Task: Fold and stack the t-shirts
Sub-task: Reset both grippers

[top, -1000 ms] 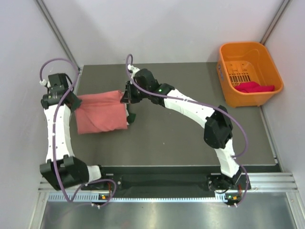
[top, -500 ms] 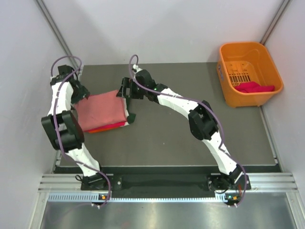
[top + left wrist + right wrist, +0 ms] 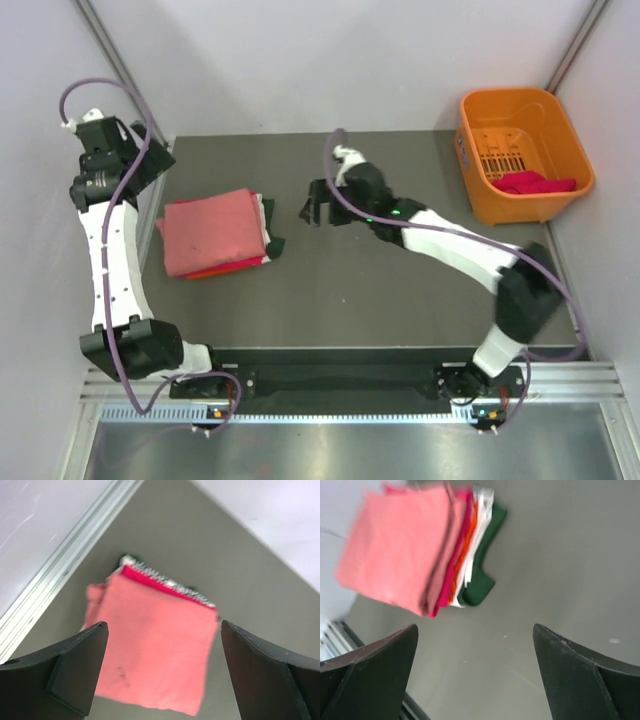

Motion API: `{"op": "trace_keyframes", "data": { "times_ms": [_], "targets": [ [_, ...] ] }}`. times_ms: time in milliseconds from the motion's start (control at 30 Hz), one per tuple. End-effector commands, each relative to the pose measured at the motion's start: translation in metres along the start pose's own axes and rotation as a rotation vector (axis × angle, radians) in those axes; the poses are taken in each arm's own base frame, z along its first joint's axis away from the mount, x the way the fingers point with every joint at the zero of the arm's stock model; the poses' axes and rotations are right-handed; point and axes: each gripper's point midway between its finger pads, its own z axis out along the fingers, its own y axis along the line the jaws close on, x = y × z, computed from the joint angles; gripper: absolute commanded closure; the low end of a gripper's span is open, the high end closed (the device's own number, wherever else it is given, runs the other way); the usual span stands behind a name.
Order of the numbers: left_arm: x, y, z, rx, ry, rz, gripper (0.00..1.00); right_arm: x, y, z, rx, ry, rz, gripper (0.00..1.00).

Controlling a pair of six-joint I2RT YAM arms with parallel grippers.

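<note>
A pile of folded t-shirts (image 3: 215,232) lies on the left part of the table. The salmon-pink shirt (image 3: 155,645) is on top, and beneath it show magenta (image 3: 454,560), orange (image 3: 463,562), white (image 3: 479,527) and dark green (image 3: 482,567) edges. My left gripper (image 3: 152,160) hovers open above the pile's far left corner, holding nothing. To the right of the pile my right gripper (image 3: 314,206) is open too, with only bare table between its fingers. Another magenta-red shirt (image 3: 535,183) lies in the orange basket (image 3: 500,110).
The basket stands at the table's far right corner. A metal rail (image 3: 60,565) runs along the left table edge, close to the pile. Grey walls enclose the table on three sides.
Both grippers opened and let go of the salmon-pink shirt, which now lies flat on the pile. The left arm rose back to the far left; the right arm drew away to the right.
</note>
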Motion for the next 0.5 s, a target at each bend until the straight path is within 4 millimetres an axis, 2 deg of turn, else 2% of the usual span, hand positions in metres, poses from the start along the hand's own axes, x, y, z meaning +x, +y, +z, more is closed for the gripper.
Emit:
{"op": "trace_keyframes", "data": {
  "times_ms": [0,33,67,100,133,167,200,233,267,300,333,367,400,433,467],
  "targets": [
    [-0.001,-0.041,-0.009,0.145,-0.005,0.036,0.01,-0.052,-0.03,-0.075,0.056,-0.234,-0.061,0.03],
    [0.007,-0.062,-0.014,0.187,0.004,0.048,0.01,-0.049,-0.04,-0.087,0.072,-0.245,-0.053,0.03],
    [0.009,-0.068,-0.013,0.181,-0.006,0.059,0.01,-0.058,-0.041,-0.113,0.068,-0.299,-0.055,0.03],
    [0.015,-0.079,-0.014,0.202,-0.001,0.069,0.01,-0.044,-0.064,-0.12,0.113,-0.287,-0.041,0.03],
    [0.027,-0.103,-0.017,0.25,0.011,0.08,0.01,-0.041,-0.074,-0.13,0.137,-0.295,-0.037,0.03],
    [0.035,-0.112,-0.016,0.27,0.026,0.079,0.01,-0.046,-0.076,-0.152,0.145,-0.34,-0.051,0.02],
    [0.046,-0.125,-0.019,0.304,0.041,0.089,0.01,-0.031,-0.097,-0.158,0.198,-0.322,-0.045,0.02],
    [0.055,-0.149,-0.027,0.368,0.036,0.093,0.01,-0.028,-0.108,-0.167,0.238,-0.336,-0.051,0.02],
    [0.073,-0.155,-0.025,0.382,0.062,0.107,0.01,-0.032,-0.111,-0.186,0.256,-0.383,-0.082,0.0],
    [0.083,-0.164,-0.027,0.408,0.065,0.114,0.01,-0.015,-0.129,-0.19,0.312,-0.361,-0.081,0.0],
    [0.098,-0.18,-0.038,0.457,0.073,0.131,0.01,-0.01,-0.139,-0.196,0.354,-0.37,-0.077,0.0],
    [0.112,-0.185,-0.034,0.472,0.07,0.142,0.01,-0.011,-0.148,-0.212,0.407,-0.415,-0.088,0.0],
    [0.123,-0.189,-0.034,0.484,0.078,0.157,0.01,0.007,-0.163,-0.215,0.457,-0.383,-0.084,0.0],
    [0.141,-0.197,-0.04,0.509,0.098,0.186,0.01,0.009,-0.178,-0.225,0.535,-0.405,-0.069,0.0],
    [0.159,-0.195,-0.035,0.501,0.114,0.206,0.01,0.012,-0.182,-0.235,0.563,-0.432,-0.049,0.0]
  ]
}}
